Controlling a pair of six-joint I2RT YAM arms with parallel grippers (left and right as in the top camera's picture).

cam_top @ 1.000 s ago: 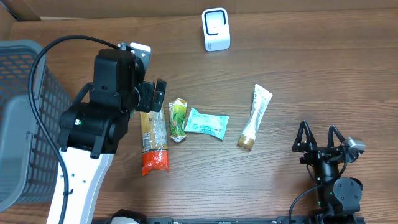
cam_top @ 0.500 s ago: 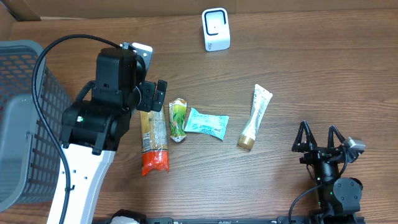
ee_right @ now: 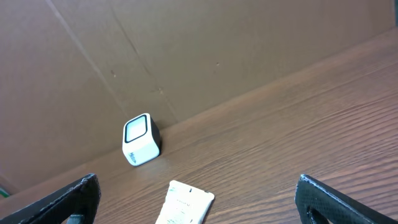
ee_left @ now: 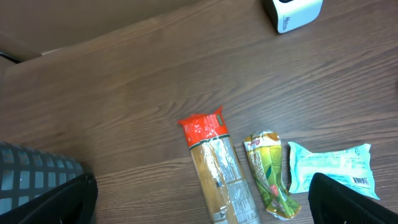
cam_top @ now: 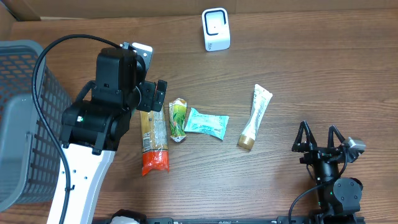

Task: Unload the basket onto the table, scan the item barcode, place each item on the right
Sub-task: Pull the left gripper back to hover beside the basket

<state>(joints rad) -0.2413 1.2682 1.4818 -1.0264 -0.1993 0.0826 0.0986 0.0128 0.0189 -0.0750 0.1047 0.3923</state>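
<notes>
Left gripper [cam_top: 153, 98] spread wide, empty, hovered directly over pasta packet [cam_top: 153, 135]. Packet's long axis ran crosswise to jaw-closing line. Left arm nearer. Right gripper [cam_top: 318, 128] also released, well apart. Scanner [cam_top: 216, 29] farther ahead.

A pasta pack [ee_left: 217, 174], green packet [ee_left: 268, 175] and teal packet [ee_left: 329, 169] lie side by side.

Surface [cam_top: 298, 74]: brown wood grain
12 o'clock: white scanner [cam_top: 216, 29], upright
Centre row, 9 to 3 o'clock: spaghetti pack [cam_top: 153, 140], green pouch [cam_top: 178, 120], teal packet [cam_top: 206, 123], tube [cam_top: 255, 117] — lying flat
</notes>
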